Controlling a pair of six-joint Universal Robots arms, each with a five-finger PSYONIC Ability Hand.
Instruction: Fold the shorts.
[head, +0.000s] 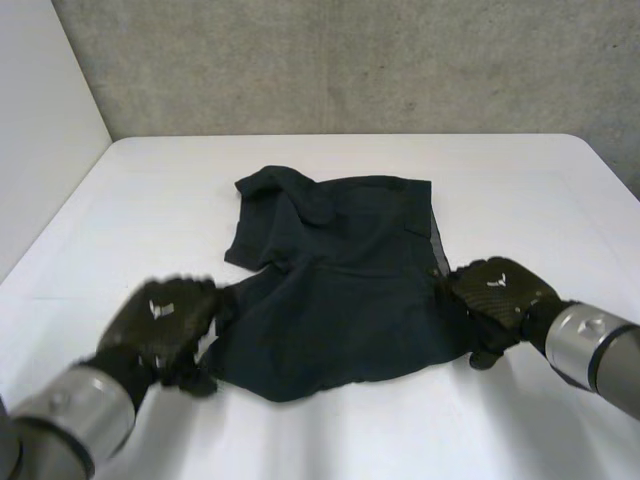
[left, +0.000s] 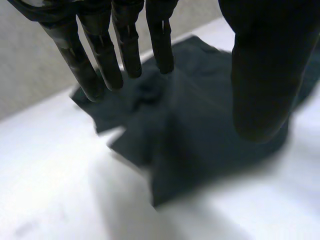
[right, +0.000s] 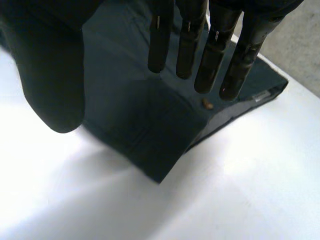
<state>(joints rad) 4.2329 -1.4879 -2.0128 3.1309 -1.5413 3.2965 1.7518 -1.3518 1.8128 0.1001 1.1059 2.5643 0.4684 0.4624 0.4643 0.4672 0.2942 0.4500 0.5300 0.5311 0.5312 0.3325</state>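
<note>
Left hand (head: 165, 318) is at the near left corner of the shorts (head: 340, 290), with its fingers straight and the thumb apart, holding nothing. Right hand (head: 495, 293) is at the right edge of the shorts, fingers also straight over the cloth, nothing pinched. The shorts lie about the middle of the tabletop (head: 520, 180), and their far left part is rumpled and turned over. I judge the step is taking hold before a fold. Next, both hands must pinch their edges and lift evenly.
</note>
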